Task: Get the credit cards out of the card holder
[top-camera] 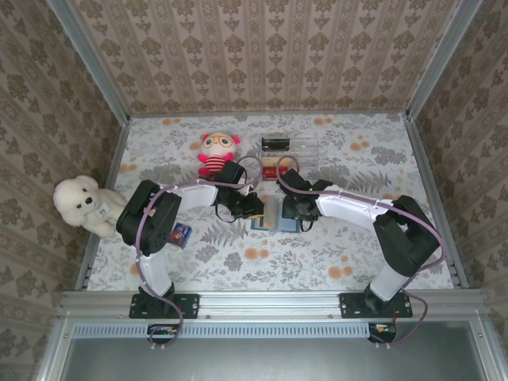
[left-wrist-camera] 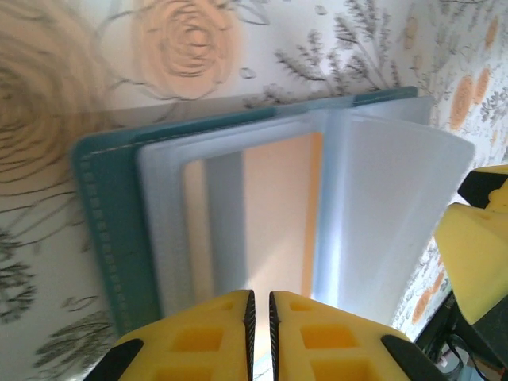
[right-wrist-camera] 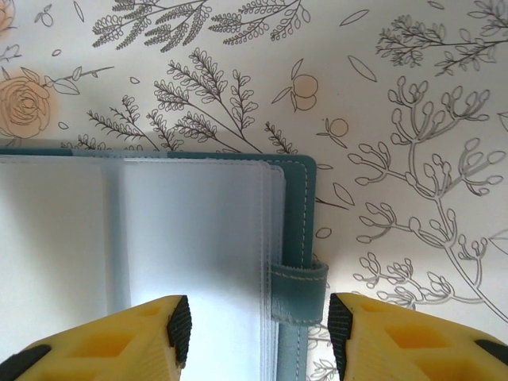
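A card holder (right-wrist-camera: pixel 302 208) is laid open. The left gripper (left-wrist-camera: pixel 260 316) is slightly open at the edge of a credit card (left-wrist-camera: pixel 278 214); the right gripper (right-wrist-camera: pixel 259 324) is released.

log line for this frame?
left gripper: slightly open at orange credit card edge | right gripper: open, straddling card holder strap | card: not yet out

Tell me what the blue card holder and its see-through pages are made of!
The card holder cover looks like matte faux leather or similar: teal, with a stitched seam along its edge. The inner pages look like thin frosted plastic: light glows through, and one curls up. The orange card inside is probably plastic, though blurred.
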You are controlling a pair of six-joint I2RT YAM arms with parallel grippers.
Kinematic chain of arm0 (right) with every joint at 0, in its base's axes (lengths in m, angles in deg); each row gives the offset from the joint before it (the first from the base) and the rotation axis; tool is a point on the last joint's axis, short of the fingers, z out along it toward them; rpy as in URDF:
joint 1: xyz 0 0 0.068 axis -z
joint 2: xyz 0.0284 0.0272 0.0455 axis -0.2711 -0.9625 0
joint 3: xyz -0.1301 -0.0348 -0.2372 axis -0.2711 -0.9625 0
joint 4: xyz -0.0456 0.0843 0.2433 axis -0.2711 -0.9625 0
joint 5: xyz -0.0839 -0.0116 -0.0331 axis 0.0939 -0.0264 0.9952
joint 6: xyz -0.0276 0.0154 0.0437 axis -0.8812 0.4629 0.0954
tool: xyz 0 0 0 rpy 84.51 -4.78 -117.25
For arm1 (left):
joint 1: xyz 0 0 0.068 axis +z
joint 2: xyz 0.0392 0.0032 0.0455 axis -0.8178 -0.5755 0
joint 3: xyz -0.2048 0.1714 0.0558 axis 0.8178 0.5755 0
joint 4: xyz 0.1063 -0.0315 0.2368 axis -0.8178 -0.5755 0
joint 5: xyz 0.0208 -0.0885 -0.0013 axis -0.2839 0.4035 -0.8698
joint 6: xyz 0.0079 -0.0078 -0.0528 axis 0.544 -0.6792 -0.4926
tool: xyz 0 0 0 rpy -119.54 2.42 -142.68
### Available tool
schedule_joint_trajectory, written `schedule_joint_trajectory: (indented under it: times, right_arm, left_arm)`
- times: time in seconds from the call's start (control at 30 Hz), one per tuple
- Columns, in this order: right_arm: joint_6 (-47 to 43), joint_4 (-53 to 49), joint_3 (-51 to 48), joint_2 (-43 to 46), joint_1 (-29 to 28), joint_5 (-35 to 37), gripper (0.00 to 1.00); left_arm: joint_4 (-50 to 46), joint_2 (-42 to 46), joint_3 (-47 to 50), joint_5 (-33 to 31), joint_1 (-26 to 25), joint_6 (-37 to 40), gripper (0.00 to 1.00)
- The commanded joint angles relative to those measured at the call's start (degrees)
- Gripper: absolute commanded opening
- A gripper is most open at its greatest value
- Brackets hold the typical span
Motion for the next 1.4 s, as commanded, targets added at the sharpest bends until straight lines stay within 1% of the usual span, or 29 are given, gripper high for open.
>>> schedule_joint_trajectory:
  times: [0.0, 0.1, 0.27, 0.43, 0.53, 0.7, 0.9, 1.0, 1.2, 1.37]
  right_arm:
    - [1.5, 0.8, -1.3, 4.8, 0.4, 1.3, 0.54]
    - [1.6, 2.1, -2.8, 7.9, 0.9, 1.4, 0.61]
    - [2.5, 3.1, -5.5, 12.7, 2.2, 1.1, 0.82]
    - [3.3, 2.9, -7.3, 15.0, 4.0, 0.6, 0.91]
    - [2.9, 3.9, -9.2, 17.2, 4.5, 1.7, 1.00]
    - [3.2, 3.9, -11.1, 19.0, 6.1, 2.2, 1.00]
    - [3.7, 4.7, -11.7, 19.1, 7.3, 0.4, 1.00]
    - [4.1, 5.5, -11.9, 18.8, 7.7, -1.3, 1.00]
    - [3.7, 10.2, -13.6, 20.1, 8.2, -6.3, 0.99]
    - [2.2, 14.5, -14.3, 21.1, 8.2, -10.7, 0.99]
  left_arm:
    - [-2.0, -0.1, -3.2, 2.2, -1.6, 2.9, 0.16]
    - [-2.2, -0.6, -4.9, 2.4, -2.7, 3.2, 0.17]
    - [-1.1, -3.0, -7.4, 3.1, -4.6, 2.4, 0.18]
    - [-1.4, -6.3, -10.5, 3.2, -6.4, 1.7, 0.17]
    - [-2.5, -8.3, -12.4, 2.7, -7.3, 1.7, 0.15]
    - [-4.0, -10.8, -13.7, 2.3, -7.6, 0.7, 0.12]
    - [-7.0, -11.7, -14.4, 0.8, -7.6, 1.2, 0.11]
    - [-6.9, -11.6, -14.9, 1.8, -7.7, 0.8, 0.11]
    - [-5.1, -7.0, -15.0, 4.3, -6.7, 0.2, 0.14]
    - [-4.2, -1.6, -13.1, 4.6, -4.0, -0.4, 0.20]
